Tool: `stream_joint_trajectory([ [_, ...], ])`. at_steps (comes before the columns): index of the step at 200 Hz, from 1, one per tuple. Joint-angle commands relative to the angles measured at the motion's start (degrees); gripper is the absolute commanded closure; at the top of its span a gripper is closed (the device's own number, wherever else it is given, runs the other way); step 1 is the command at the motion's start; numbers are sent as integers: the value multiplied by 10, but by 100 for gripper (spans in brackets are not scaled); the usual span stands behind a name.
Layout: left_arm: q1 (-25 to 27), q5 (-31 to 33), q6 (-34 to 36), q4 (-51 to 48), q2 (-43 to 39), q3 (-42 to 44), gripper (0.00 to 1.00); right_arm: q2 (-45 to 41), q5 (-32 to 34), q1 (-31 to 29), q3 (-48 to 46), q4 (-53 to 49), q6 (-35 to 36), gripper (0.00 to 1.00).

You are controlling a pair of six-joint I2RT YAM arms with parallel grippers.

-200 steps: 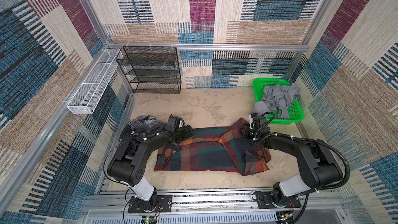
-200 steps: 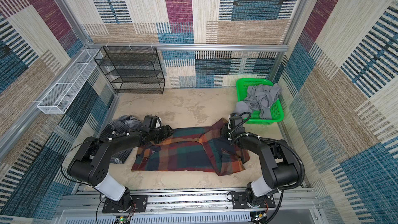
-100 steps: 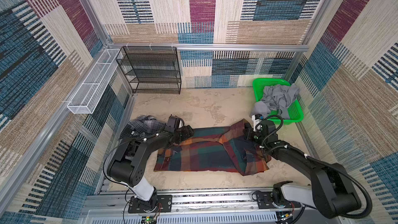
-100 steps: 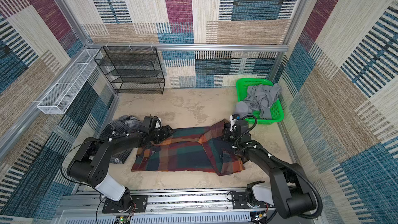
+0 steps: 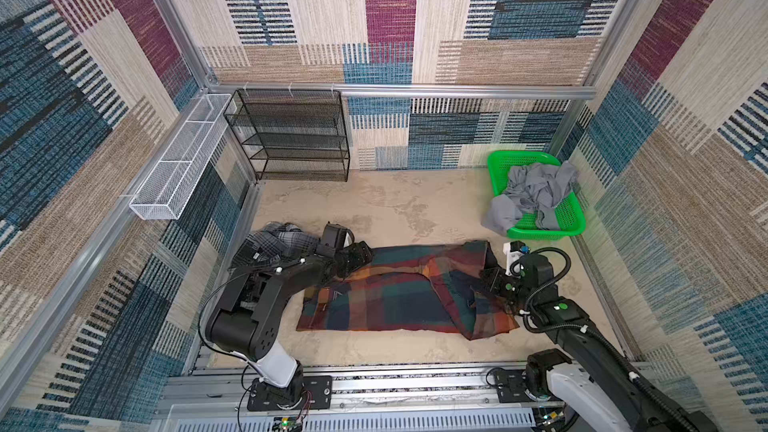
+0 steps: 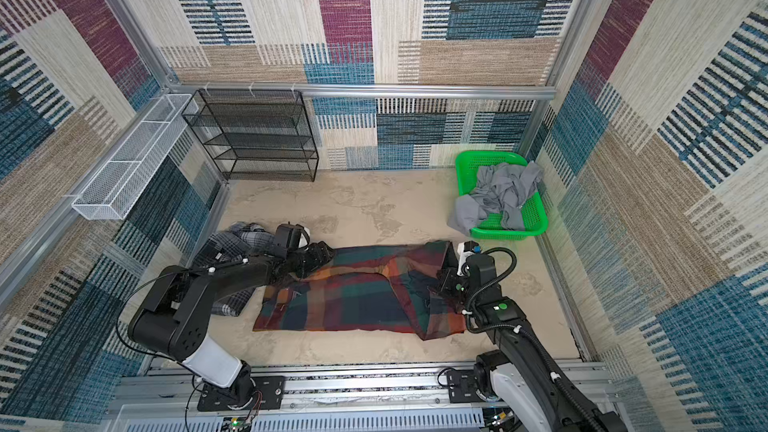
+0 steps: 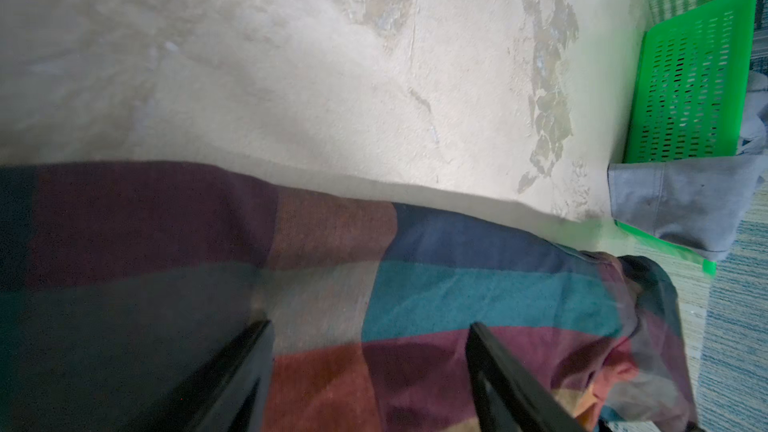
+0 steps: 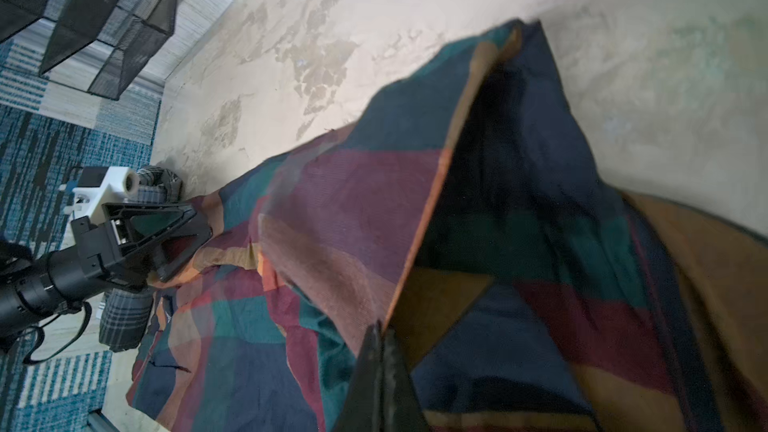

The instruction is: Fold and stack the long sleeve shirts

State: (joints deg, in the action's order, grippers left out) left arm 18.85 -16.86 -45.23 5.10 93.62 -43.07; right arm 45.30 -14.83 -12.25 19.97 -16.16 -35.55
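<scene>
The large plaid shirt in navy, red, orange and green lies flat across the front of the table. Its right end is pulled up into a peaked flap. My right gripper is shut on the flap's orange edge. My left gripper stands open over the shirt's far left corner, its fingers apart above the cloth. The smaller grey-black-white shirt lies crumpled at the left, partly hidden under my left arm.
A green basket holding a plain grey garment stands at the back right, close to my right wrist. A black mesh shelf stands at the back left. A white wire basket hangs on the left wall.
My right gripper has shut on the plaid shirt's edge, and the right arm's elbow has swung out toward the front right. The left arm has not moved.
</scene>
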Motion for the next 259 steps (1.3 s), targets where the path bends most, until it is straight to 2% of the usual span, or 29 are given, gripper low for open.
stream_joint_trajectory([
  [1,-1,11,-10,-47,7,3,23,16,18,-1,-39,-41,-67,100],
  [29,-3,10,-10,-48,7,1,23,63,85,-1,-33,-52,-81,100],
  [37,-4,9,-10,-49,8,-1,23,66,88,-1,-17,-46,-76,90],
  [49,-4,8,-10,-51,7,-3,23,65,98,-1,15,-45,-70,68],
  [59,-5,9,-10,-56,6,-6,23,68,106,-1,51,-46,-56,57],
  [96,-7,13,-7,-67,6,-17,23,108,109,-1,151,-26,-31,49],
  [106,-7,13,-6,-69,8,-21,23,127,85,0,155,9,-30,49],
  [116,-8,14,-6,-71,12,-24,23,162,31,-1,148,61,-29,49],
  [124,-9,14,-6,-71,16,-25,23,194,19,-1,148,82,-31,50],
  [145,-12,11,-7,-69,21,-27,23,273,-9,-1,129,155,-31,60],
  [157,-14,14,-7,-70,22,-25,23,292,3,-1,120,175,-40,68],
  [167,-15,14,-7,-71,21,-24,23,290,53,0,110,165,-52,71],
  [189,-16,19,-6,-71,22,-20,23,277,147,-1,68,133,-100,72],
  [214,-18,16,-15,-57,30,-14,23,323,120,8,28,163,-118,72],
  [226,-18,10,-20,-51,37,-14,23,352,97,12,35,171,-114,72],
  [259,-20,11,-24,-55,39,-24,23,354,101,25,72,170,-102,74],
])
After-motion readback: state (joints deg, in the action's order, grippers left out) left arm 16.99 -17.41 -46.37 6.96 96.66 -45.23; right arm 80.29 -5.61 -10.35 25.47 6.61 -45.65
